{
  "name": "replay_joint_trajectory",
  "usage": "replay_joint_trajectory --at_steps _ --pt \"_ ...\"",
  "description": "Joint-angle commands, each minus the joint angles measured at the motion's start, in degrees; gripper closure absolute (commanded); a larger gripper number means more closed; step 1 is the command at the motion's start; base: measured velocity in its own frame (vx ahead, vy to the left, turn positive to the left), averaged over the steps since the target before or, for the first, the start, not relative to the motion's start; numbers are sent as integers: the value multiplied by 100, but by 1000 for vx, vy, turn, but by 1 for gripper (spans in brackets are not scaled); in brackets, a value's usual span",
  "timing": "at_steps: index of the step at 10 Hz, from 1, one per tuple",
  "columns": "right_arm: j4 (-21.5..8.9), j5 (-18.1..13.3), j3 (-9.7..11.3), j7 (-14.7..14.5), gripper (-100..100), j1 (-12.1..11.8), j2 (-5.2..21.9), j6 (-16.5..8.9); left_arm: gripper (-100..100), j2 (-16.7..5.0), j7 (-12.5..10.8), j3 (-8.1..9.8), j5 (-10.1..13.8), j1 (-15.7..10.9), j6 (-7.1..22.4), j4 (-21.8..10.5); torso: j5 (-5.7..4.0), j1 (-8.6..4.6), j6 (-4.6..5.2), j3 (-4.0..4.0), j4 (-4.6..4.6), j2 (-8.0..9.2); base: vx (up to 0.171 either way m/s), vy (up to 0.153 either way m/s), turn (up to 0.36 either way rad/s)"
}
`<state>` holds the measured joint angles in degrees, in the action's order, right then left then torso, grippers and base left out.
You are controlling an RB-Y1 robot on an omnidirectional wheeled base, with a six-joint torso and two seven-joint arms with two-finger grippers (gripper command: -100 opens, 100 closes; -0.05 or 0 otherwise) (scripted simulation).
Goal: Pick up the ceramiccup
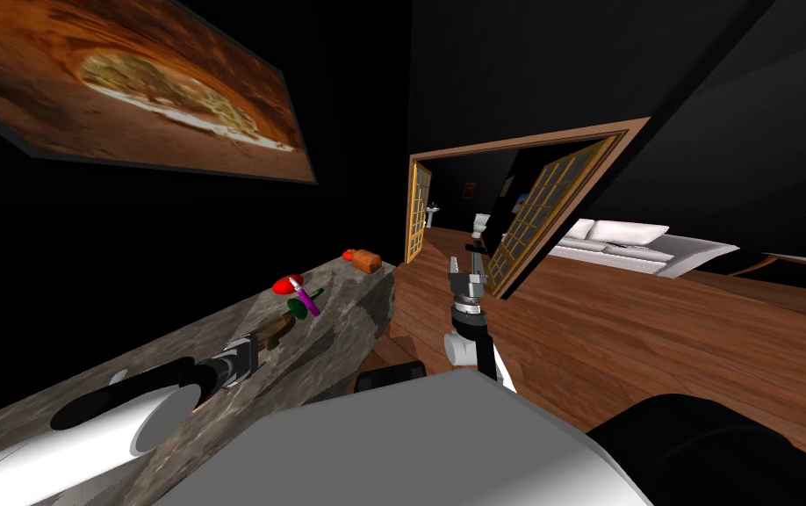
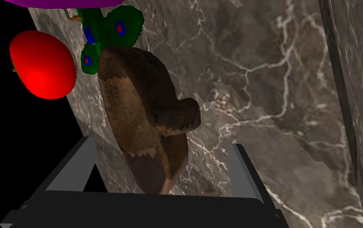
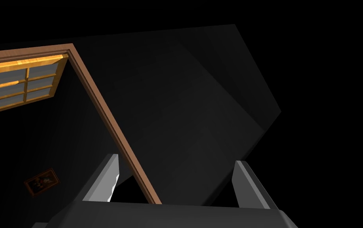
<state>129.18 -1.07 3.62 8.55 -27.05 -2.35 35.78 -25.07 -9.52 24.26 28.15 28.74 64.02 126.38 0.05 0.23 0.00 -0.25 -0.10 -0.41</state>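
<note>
The left arm reaches out over a grey, white-veined marble surface (image 2: 279, 79), and its left hand (image 2: 161, 142) is open, with the two fingers spread wide. The ceramic cup (image 2: 137, 111), drawn mottled brown with a stubby handle on one side, rests on the marble directly in front of this hand. Its nearer end sits in the gap between the fingers. Neither finger seems to press on it, though the view there is too cramped to be sure. From the wrist camera the cup looks tilted, possibly on its side.

Just past the cup lies a green lobed thing with blue and red spots (image 2: 111, 29), which touches or nearly touches the cup's far end. A round red object (image 2: 42, 65) sits beside them at the edge of the surface, and a purple object (image 2: 62, 3) lies just beyond the green one. An orange-brown item (image 1: 366, 259) rests at the far end of the surface.

The right hand (image 1: 465, 263) is raised in front of the torso above the wooden floor (image 1: 656, 334), well apart from the surface. Its fingers are spread and hold nothing.
</note>
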Motion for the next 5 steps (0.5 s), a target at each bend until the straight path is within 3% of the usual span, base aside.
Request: replay_joint_trajectory --at_steps 1,2,3,4,5 --pt "0 0 0 0 0 0 0 0 -100 -42 -46 -60 7 -16 183 -65 0 0 0 0 0 0 100 40 6" --pt "0 0 0 0 0 0 0 0 -100 -64 -68 -113 23 19 300 -142 0 -3 0 1 1 2 111 60 7" --pt "0 0 0 0 0 0 0 0 -100 -59 -33 -72 39 12 187 -132 0 4 0 0 0 0 50 32 -3" --pt "0 0 0 0 0 1 0 0 0 -65 -33 -73 47 13 208 -145 -1 -6 0 9 3 17 9 6 -1" --pt "0 0 1 0 0 1 -1 0 -100 -119 -46 6 42 -117 135 -429 -3 -15 0 18 7 32 -44 -13 -197"
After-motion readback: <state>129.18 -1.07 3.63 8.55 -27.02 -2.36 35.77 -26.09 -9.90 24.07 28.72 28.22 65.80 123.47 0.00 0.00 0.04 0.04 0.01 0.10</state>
